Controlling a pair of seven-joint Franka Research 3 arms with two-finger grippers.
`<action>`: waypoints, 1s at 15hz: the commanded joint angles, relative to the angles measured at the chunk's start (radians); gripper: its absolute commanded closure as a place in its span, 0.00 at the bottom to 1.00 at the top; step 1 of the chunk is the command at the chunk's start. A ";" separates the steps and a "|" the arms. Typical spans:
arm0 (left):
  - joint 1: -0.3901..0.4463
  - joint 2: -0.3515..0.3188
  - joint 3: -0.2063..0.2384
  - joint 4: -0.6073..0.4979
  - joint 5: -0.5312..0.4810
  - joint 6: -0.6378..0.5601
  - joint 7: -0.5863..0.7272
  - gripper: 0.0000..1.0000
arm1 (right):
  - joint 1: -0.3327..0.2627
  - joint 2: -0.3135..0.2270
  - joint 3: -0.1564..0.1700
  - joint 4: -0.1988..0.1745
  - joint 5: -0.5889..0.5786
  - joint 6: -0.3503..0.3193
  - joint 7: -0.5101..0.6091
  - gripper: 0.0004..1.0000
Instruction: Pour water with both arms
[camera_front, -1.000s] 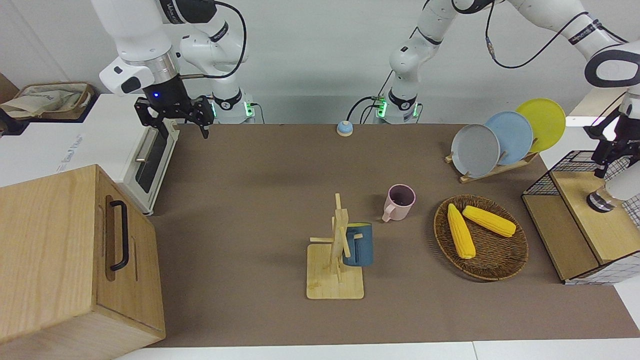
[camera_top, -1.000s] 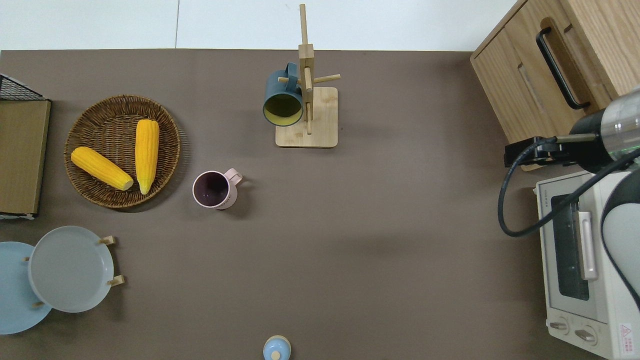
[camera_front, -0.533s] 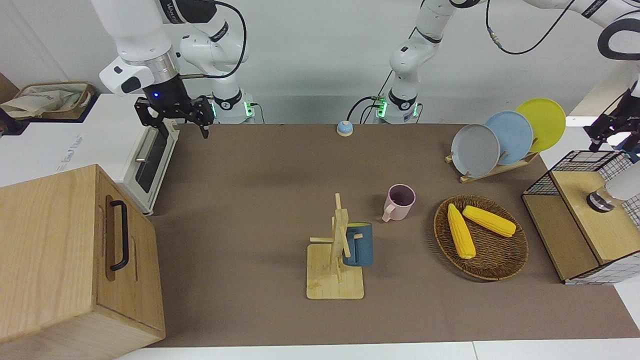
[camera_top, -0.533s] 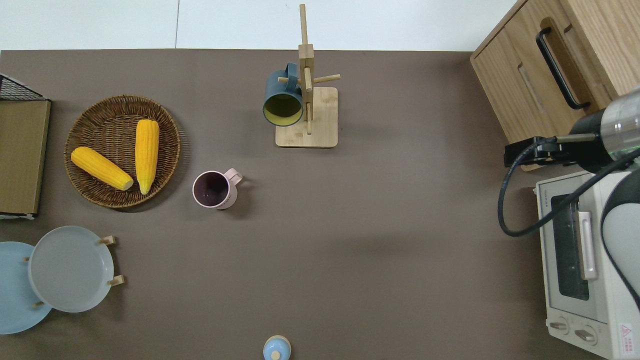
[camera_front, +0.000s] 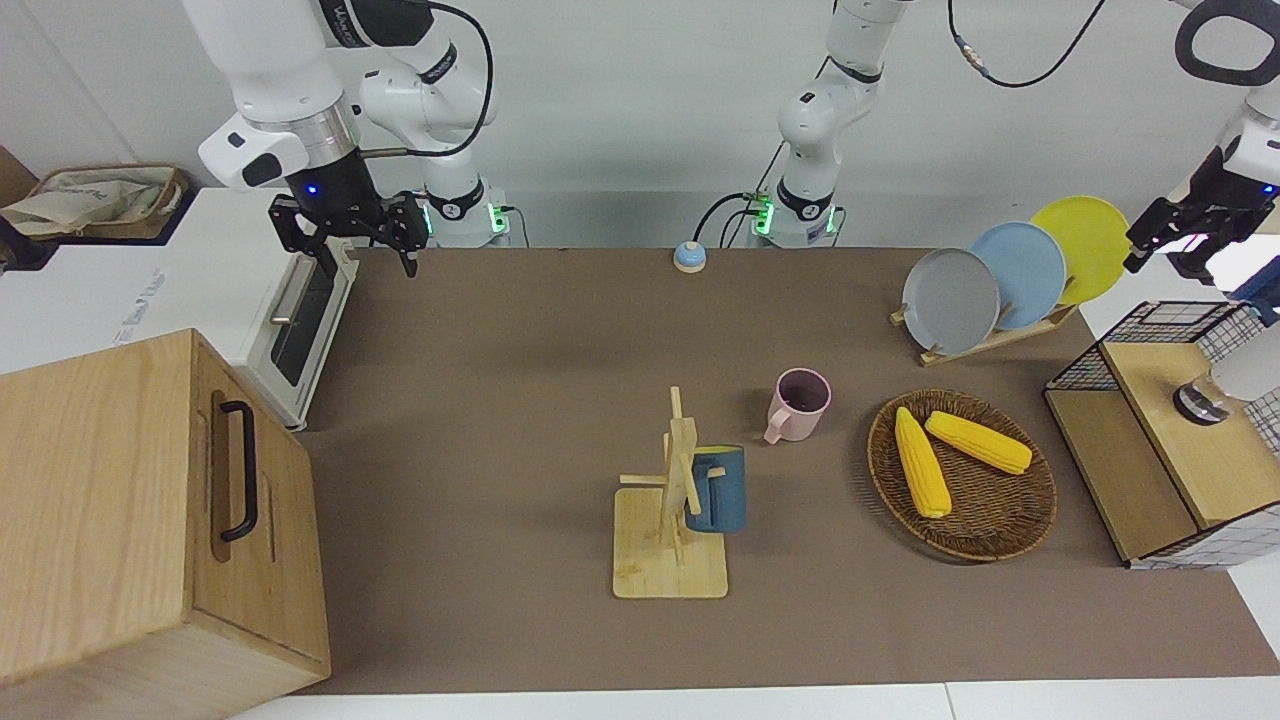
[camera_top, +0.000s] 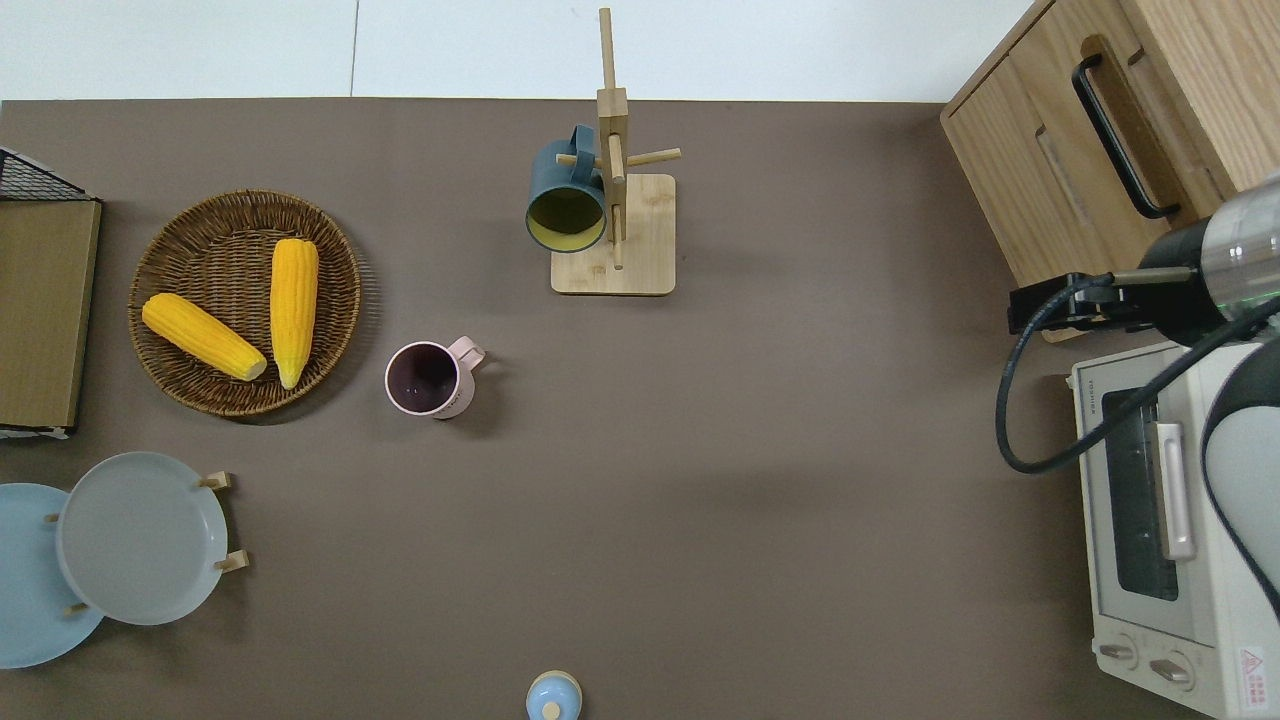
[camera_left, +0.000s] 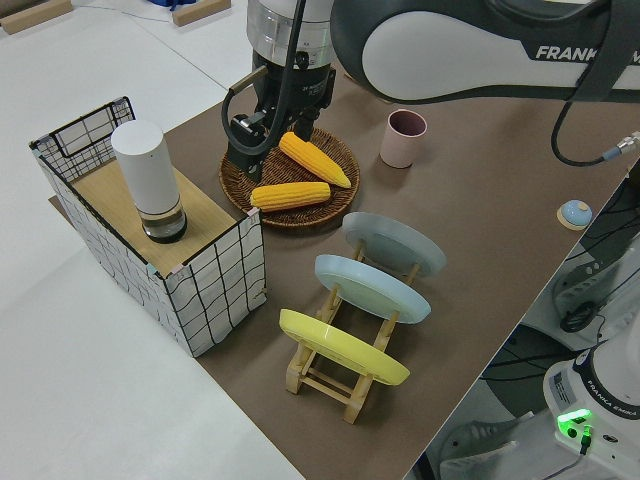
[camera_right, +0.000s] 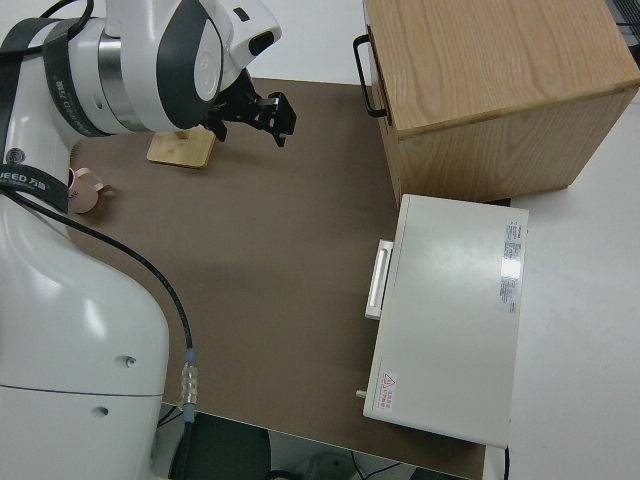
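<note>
Looks like the closing step, with nothing in hand and nothing being poured. Finds the left gripper (camera_front: 1168, 250) up in the air at the left arm's end of the table, out of the overhead view, jaws apart and empty. Leaves the white bottle (camera_left: 148, 180) upright on the wooden shelf inside the wire basket (camera_left: 215, 290), untouched. Shows the pink mug (camera_front: 800, 400) upright on the table, just beside the wicker basket of corn (camera_front: 1000, 530) and well apart from the bottle. Keeps the right gripper (camera_front: 348, 235) spread wide and empty over the table edge between the toaster oven (camera_top: 1160, 520) and the wooden cabinet (camera_top: 1100, 130). Calls next, probably, for moving the left gripper further away from the bottle, and for keeping the right gripper where it is. Compared with a second ago: has raised the left gripper a little and drawn it away from above the bottle; has left the right gripper, mug and bottle where they were.
</note>
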 joint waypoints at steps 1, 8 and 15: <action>-0.073 -0.043 -0.004 -0.036 0.052 -0.058 -0.077 0.00 | -0.007 -0.004 0.006 0.004 -0.004 -0.008 -0.010 0.01; -0.296 -0.057 0.002 -0.036 0.049 -0.154 -0.218 0.00 | -0.007 -0.004 0.006 0.004 -0.004 -0.008 -0.010 0.01; -0.686 -0.053 0.169 -0.033 0.052 -0.142 -0.407 0.00 | -0.007 -0.004 0.006 0.004 -0.004 -0.008 -0.010 0.01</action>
